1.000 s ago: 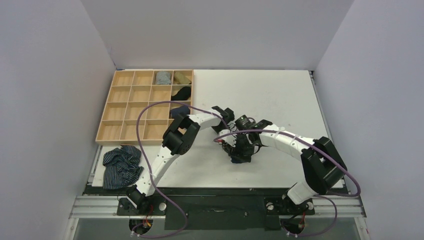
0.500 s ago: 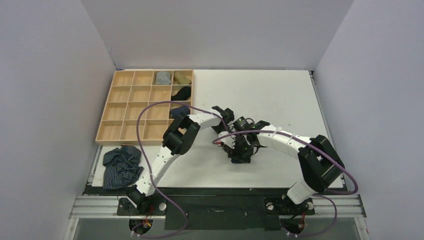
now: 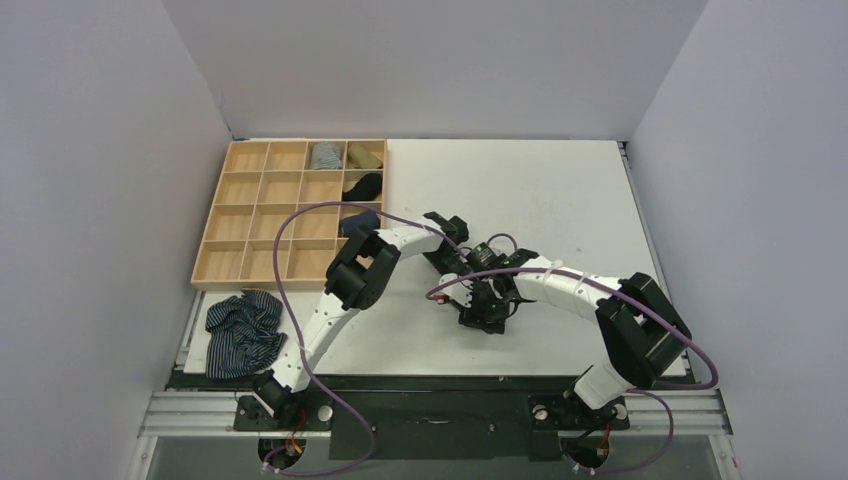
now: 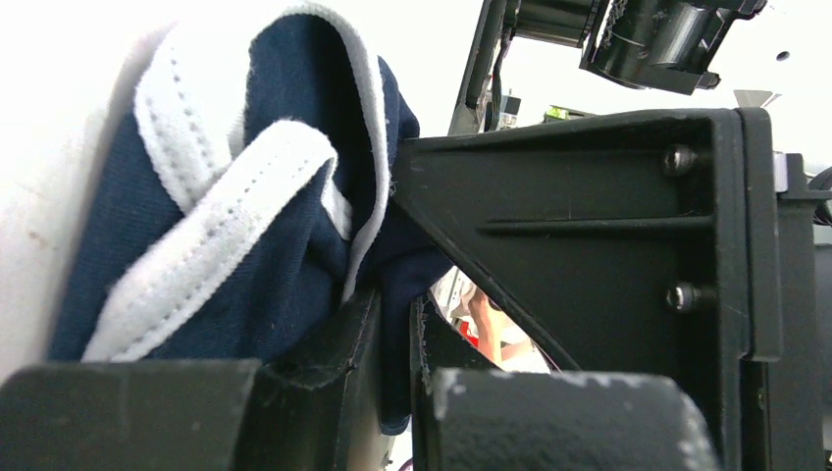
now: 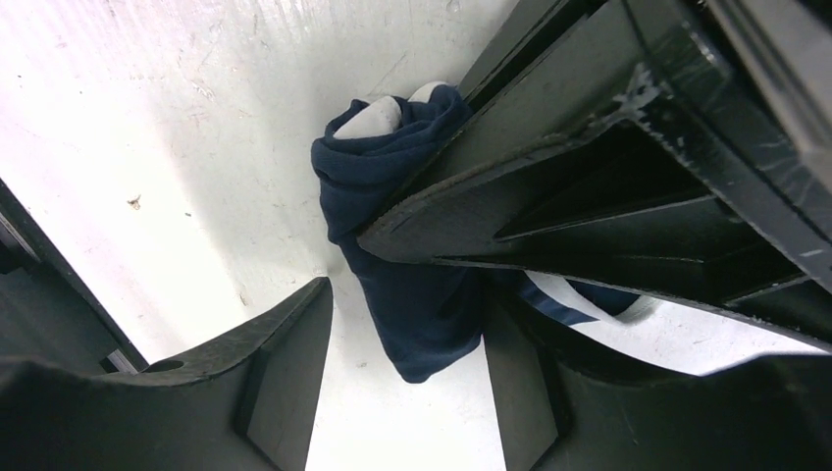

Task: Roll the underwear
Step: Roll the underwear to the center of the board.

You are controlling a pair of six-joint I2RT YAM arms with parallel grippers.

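Roughly at the middle of the table (image 3: 570,190), where the two arms' tips meet, the underwear (image 5: 412,285) lies as a loosely folded bundle. In the right wrist view its long axis runs up and down the frame, along the gap between the fingers, with one blunt end near the camera and the far end showing a white fold; the cloth is solid navy; in the left wrist view a white stitched waistband and narrower white trim cross over its outside. The left end effector (image 4: 392,343) is closed narrow, pinching a fold of the navy cloth; the right end effector (image 5: 407,339) stands apart, its fingers straddling the bundle, a sliver of table showing beside one; from the top view the bundle is mostly hidden beneath both.
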